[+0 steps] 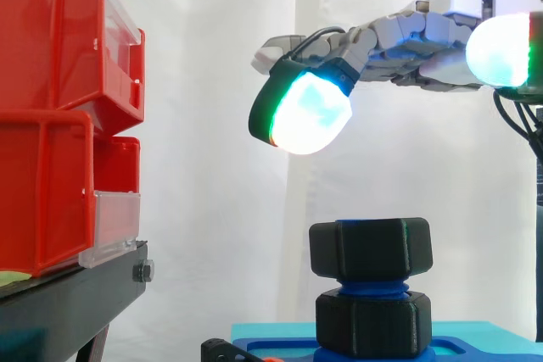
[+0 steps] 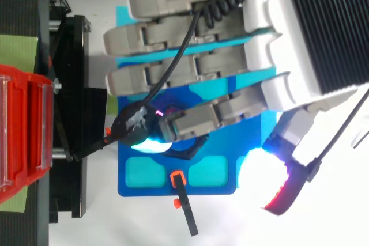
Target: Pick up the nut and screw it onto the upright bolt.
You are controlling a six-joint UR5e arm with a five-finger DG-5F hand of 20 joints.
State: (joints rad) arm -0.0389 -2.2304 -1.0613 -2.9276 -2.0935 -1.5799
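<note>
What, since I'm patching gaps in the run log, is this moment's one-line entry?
hand: open, empty | place: above upper nut, apart | upper nut: on bolt, over lower nut

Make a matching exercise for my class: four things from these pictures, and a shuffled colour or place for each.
1 hand
2 upper nut
3 bins
4 base plate

A red, on the black stand
B blue, under the bolt
C black, topmost on the bolt
D above the nut, fingers straight

Pairs: 1-D, 2-C, 3-A, 4-B
</note>
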